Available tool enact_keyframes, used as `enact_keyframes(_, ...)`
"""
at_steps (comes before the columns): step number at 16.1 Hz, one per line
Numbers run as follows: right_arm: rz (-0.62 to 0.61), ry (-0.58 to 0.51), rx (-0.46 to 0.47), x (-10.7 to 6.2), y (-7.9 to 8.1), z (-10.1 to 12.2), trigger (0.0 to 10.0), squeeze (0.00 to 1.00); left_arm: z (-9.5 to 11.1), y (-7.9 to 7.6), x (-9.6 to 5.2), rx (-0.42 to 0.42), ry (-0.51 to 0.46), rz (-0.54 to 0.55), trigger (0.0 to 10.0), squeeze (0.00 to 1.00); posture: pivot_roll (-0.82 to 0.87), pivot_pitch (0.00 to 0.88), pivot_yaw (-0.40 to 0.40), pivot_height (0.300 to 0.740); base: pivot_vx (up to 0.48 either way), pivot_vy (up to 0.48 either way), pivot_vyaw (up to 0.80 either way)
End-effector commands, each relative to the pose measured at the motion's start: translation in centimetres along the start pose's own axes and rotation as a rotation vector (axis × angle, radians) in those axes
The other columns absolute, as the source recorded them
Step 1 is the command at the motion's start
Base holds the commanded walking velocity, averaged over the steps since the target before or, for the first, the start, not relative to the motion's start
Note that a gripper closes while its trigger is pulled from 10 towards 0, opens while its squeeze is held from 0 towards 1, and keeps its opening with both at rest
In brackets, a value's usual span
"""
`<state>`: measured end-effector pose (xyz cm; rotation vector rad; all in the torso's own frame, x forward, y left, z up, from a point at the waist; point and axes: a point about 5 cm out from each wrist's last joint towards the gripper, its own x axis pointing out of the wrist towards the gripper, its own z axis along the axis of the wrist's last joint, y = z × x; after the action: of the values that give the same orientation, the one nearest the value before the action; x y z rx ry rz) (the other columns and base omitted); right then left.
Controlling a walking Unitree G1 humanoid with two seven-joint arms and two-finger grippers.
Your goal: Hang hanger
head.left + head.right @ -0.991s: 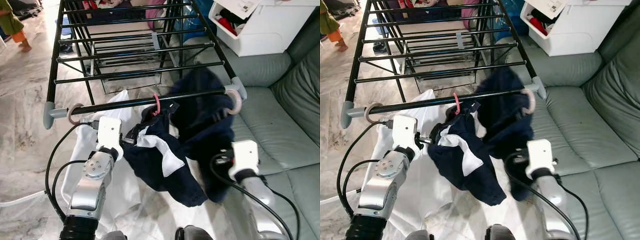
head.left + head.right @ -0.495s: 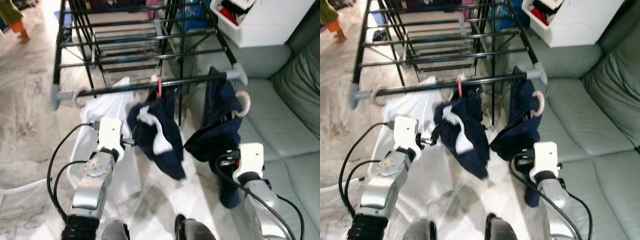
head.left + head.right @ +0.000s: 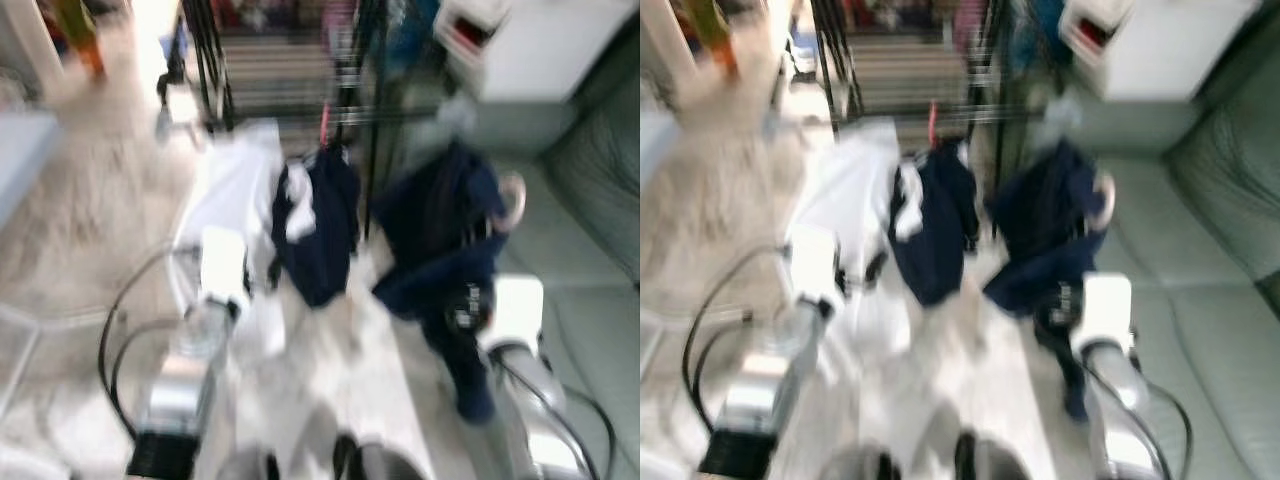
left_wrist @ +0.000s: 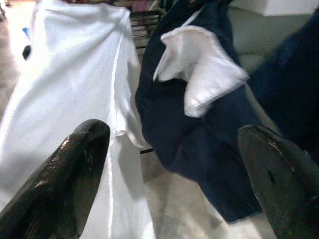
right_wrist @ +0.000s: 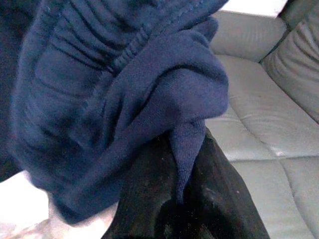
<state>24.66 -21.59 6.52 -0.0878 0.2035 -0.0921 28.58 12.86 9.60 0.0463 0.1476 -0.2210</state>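
black left fingers (image 4: 75, 174): spread wide apart, nothing between them; white garment and navy garment lie beyond the gap.
left gripper (image 3: 262, 285): raised in front of the robot, just beside the lower edge of the navy garment (image 3: 315, 225).
right gripper (image 5: 187, 199): clamped on a fold of the dark blue garment (image 3: 445, 240); cloth drapes over the fingers.
navy garment: hangs from a pink hanger hook (image 3: 324, 128) on the drying rack rail; white lining (image 4: 202, 69) turned outward.
white garment (image 3: 235, 185): hangs from the same rail, on the robot's left of the navy garment.
drying rack (image 3: 290, 60): black bars, heavily blurred.
sofa (image 3: 590, 220): grey-green, on the robot's right.
head views: motion-blurred; fine detail cannot be told.
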Motion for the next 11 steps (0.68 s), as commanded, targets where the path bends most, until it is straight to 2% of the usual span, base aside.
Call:
enact_keyframes(1, -0.039, -0.021, -0.027, 0.5, -0.7, 0.9, 10.0, 0.0, -0.1, -0.1, 0.1, 0.001, 0.002, 0.001, 10.0, 0.0, -0.03, 0.0, -0.016, 0.74, -0.326, 0.0, 0.0)
enact_keyframes(3, -0.023, -0.027, -0.043, 0.7, -0.7, 1.0, 10.0, 0.0, 0.1, -0.3, 0.1, -0.006, -0.011, 0.0, 10.0, 0.0, -0.03, 0.0, -0.02, 0.74, 0.0, 0.0, 0.0)
enact_keyframes(4, 0.024, -0.038, -0.018, 0.5, -0.2, 1.1, 10.0, 0.0, 0.2, -0.3, 0.1, -0.011, -0.019, 0.005, 10.0, 0.0, -0.03, 0.0, -0.02, 0.74, 0.0, 0.0, 0.0)
enact_keyframes(7, 0.078, -0.059, -0.023, 0.4, 0.9, 1.4, 10.0, 0.0, 0.3, 0.0, 0.3, -0.025, -0.027, 0.037, 10.0, 0.0, -0.03, 0.0, -0.023, 0.74, 0.0, 0.0, 0.8)
enact_keyframes(11, 0.098, -0.077, -0.028, 0.5, 1.2, 1.7, 10.0, 0.0, 0.5, 0.2, 0.4, -0.025, -0.04, 0.058, 10.0, 0.0, -0.03, 0.0, -0.023, 0.74, 0.0, 0.0, 0.8)
